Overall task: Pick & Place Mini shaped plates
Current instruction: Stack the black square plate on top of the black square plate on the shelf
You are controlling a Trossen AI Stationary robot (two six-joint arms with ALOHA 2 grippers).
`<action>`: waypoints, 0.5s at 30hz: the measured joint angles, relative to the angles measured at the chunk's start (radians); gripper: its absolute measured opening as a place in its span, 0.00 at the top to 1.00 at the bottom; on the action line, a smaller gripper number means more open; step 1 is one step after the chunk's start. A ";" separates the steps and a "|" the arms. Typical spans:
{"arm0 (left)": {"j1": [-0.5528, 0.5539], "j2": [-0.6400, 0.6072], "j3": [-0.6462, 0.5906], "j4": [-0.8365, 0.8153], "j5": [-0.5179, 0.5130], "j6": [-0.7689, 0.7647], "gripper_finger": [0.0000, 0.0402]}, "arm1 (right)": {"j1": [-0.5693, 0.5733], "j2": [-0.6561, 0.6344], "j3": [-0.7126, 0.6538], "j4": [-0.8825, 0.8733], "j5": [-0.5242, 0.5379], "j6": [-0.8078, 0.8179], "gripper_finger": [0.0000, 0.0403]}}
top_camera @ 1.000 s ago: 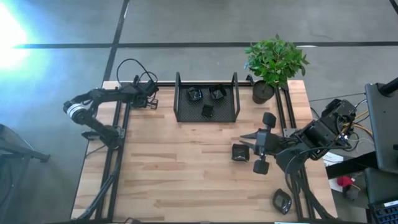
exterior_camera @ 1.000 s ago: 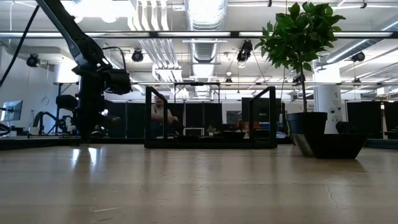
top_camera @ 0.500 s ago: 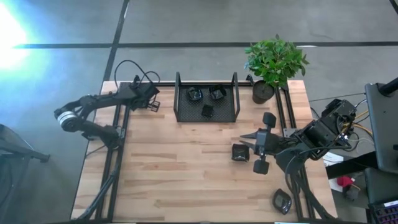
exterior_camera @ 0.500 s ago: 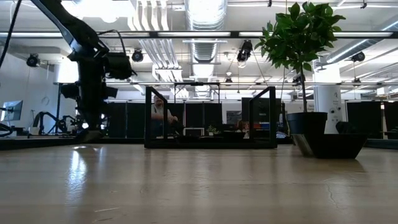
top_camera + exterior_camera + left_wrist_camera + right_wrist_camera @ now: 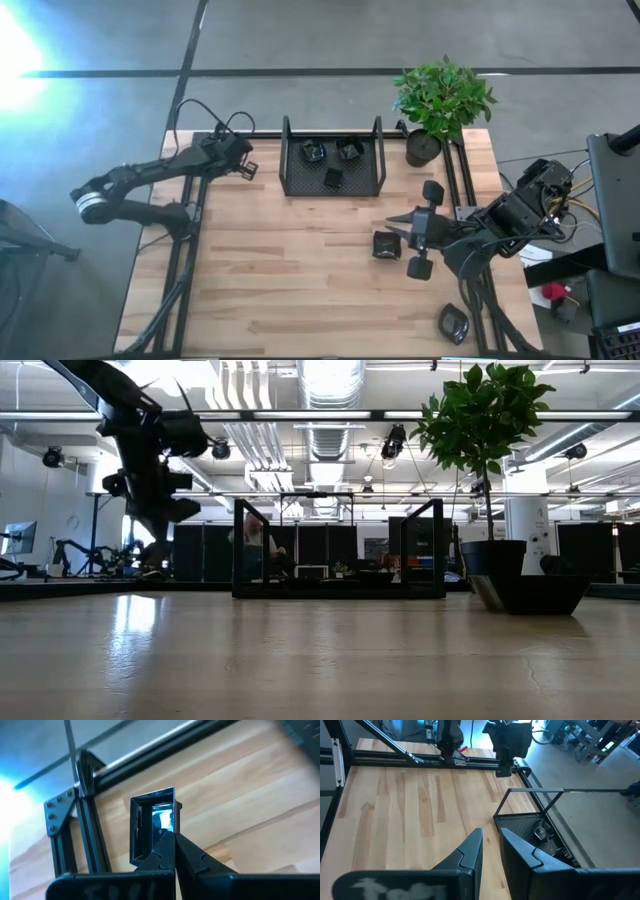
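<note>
One small square plate is pinched by its edge in our left gripper, raised above the table's back-left corner. From it the mesh tray lies just to the right, three plates already inside. Our right gripper waits slightly parted high above the table; the left is nearer the tray.

Left tool beside mesh tray
</note>
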 joint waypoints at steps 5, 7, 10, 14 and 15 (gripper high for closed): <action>-0.042 -0.090 0.000 0.000 -0.001 0.046 1.00 | 0.000 0.000 0.000 0.000 0.001 -0.003 0.85; -0.063 -0.123 0.001 0.000 -0.003 0.066 1.00 | 0.000 -0.001 0.000 0.000 0.001 0.004 0.85; -0.092 -0.163 0.001 0.001 -0.008 0.090 1.00 | 0.000 -0.001 0.000 0.000 0.001 0.015 0.85; -0.117 -0.201 0.005 0.008 -0.017 0.115 1.00 | 0.000 -0.001 0.000 0.000 0.001 -0.008 0.85; -0.121 -0.207 0.011 0.008 -0.020 0.126 1.00 | 0.000 -0.001 0.000 0.001 0.001 -0.018 0.85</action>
